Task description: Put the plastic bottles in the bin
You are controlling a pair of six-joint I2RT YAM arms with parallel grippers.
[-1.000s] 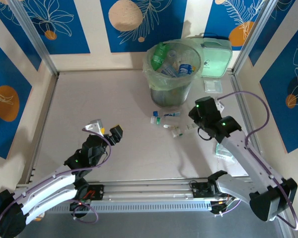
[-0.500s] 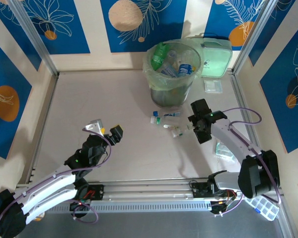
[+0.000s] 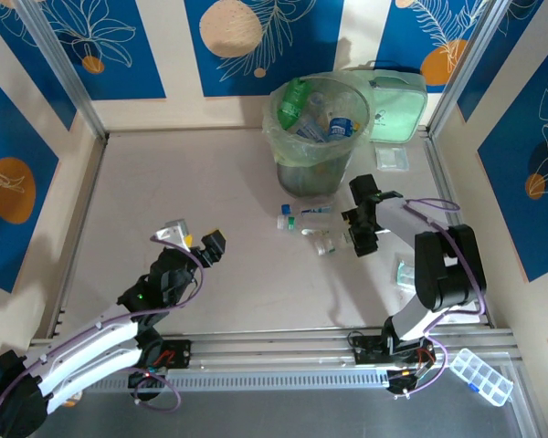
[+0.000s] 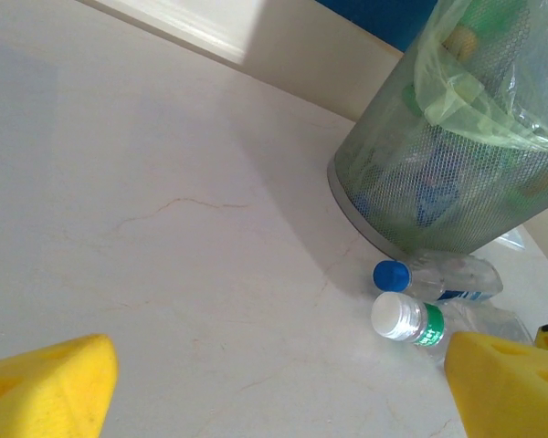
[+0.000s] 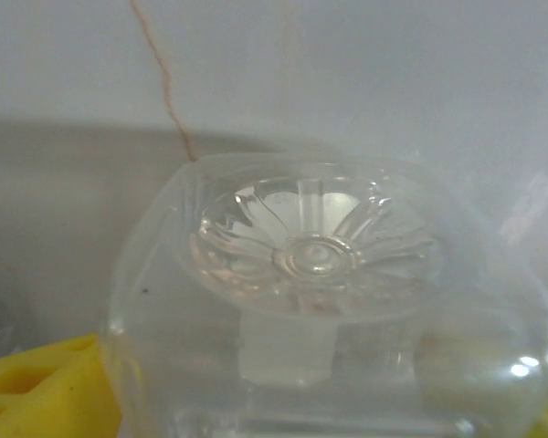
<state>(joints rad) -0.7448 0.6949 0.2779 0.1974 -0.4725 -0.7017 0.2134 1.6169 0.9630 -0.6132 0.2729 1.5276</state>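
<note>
Resting between right gripper [image 3: 359, 239] fingers [image 5: 46, 388]: 1 clear bottle [image 5: 320, 292].

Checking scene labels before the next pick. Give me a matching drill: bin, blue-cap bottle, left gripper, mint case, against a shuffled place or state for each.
Column A
1. bin
2. blue-cap bottle
3. left gripper
4. mint case

Column B
a. open, nothing between the fingers, over bare table
b. lying on its side at the bin's foot
c. upright, with bottles inside
d. behind the bin, to the right

Pairs: 1-c, 2-b, 3-a, 4-d
</note>
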